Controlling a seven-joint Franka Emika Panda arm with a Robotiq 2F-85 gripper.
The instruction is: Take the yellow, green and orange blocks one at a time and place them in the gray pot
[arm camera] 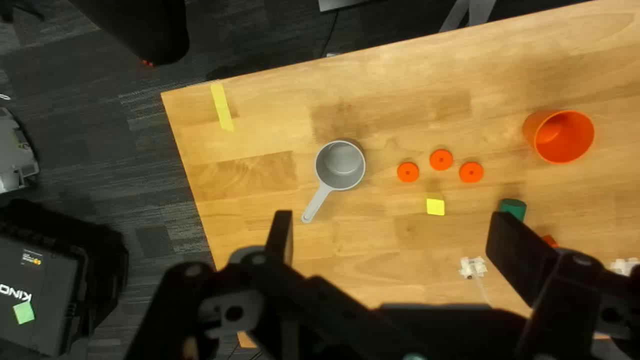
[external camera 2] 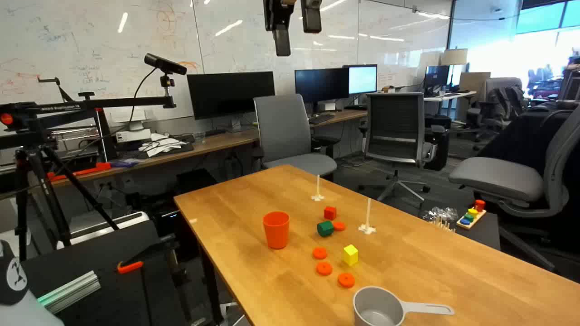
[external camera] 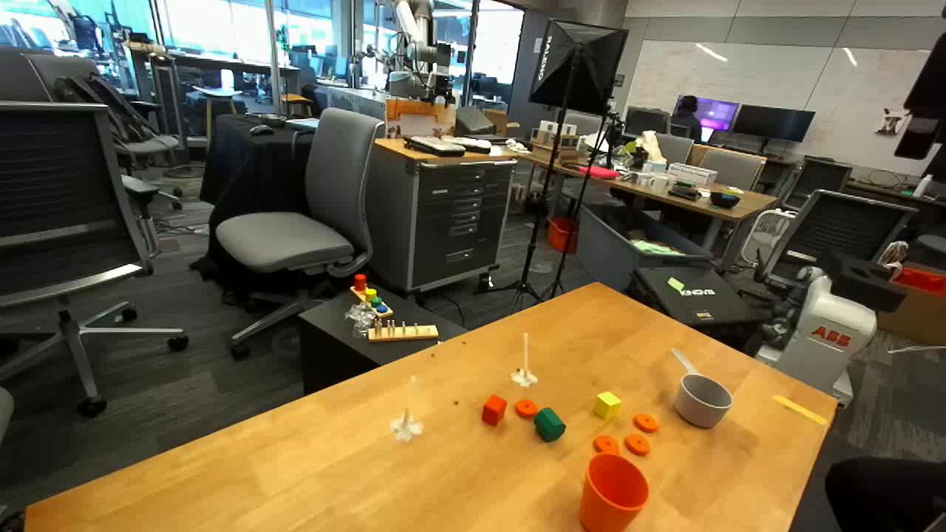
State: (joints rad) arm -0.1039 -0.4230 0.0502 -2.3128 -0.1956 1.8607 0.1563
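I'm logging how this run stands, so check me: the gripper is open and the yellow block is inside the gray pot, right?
Not quite: the yellow block is on the wooden table, outside the gray pot, as the wrist view shows. The gripper is open, as you said.
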